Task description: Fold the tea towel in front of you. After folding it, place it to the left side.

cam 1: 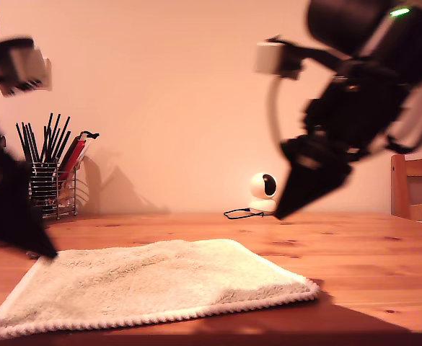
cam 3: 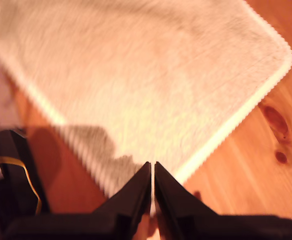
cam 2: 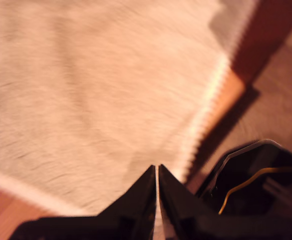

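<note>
Towel position first: the tea towel [cam 1: 153, 285] lay spread flat on the wooden worktop [cam 1: 369, 267], toward the exterior view's left, with its corded hem running along the near edge and round the corner at that view's right. No part of it was lifted.

Two dark arms were in the exterior view, both blurred. The one at that view's left [cam 1: 12, 209] reached down, and its tip sat at the towel's far corner on that side. The one at that view's right [cam 1: 319, 169] hung raised, with its tip above the bare worktop and apart from the towel. Which arm carried which wrist camera could not be settled.

In the first wrist view the first gripper [cam 2: 157, 172] was over the towel's pile near a hem. Its fingers [cam 2: 136, 200] were clenched to a thin slit, and no cloth was seen pinched. In the second wrist view the second gripper [cam 3: 152, 167] sat just by the hemmed edge, fingers [cam 3: 175, 197] likewise pressed together.

Against the wall stood a wire holder of black sticks [cam 1: 52, 184], a small white round camera [cam 1: 263, 191] and a wooden chair [cam 1: 412, 184]
</note>
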